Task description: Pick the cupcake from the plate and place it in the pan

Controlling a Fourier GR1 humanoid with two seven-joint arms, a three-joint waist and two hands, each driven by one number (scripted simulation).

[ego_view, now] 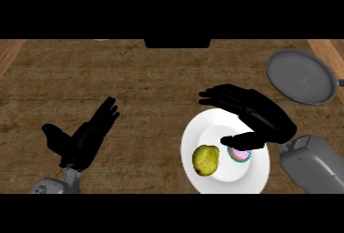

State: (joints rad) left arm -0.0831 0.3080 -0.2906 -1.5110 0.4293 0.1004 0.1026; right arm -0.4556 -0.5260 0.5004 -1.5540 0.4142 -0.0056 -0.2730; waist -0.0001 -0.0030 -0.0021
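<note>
Cupcake [240, 155] sits on white plate [194, 136] beside potato [205, 160]. Right hand [265, 118] over it, fingers apart, thumb across cupcake: lining up grasp, nothing clamped. Pan [300, 76] near, upper right. Left hand [84, 134] open, parked.

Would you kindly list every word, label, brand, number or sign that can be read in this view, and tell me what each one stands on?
None: no text, number or sign can be read anywhere in the head view.
The white plate, the cupcake, the yellowish food item beside it, the grey pan, the wooden counter, the left hand and the right hand all show plain surfaces.
</note>
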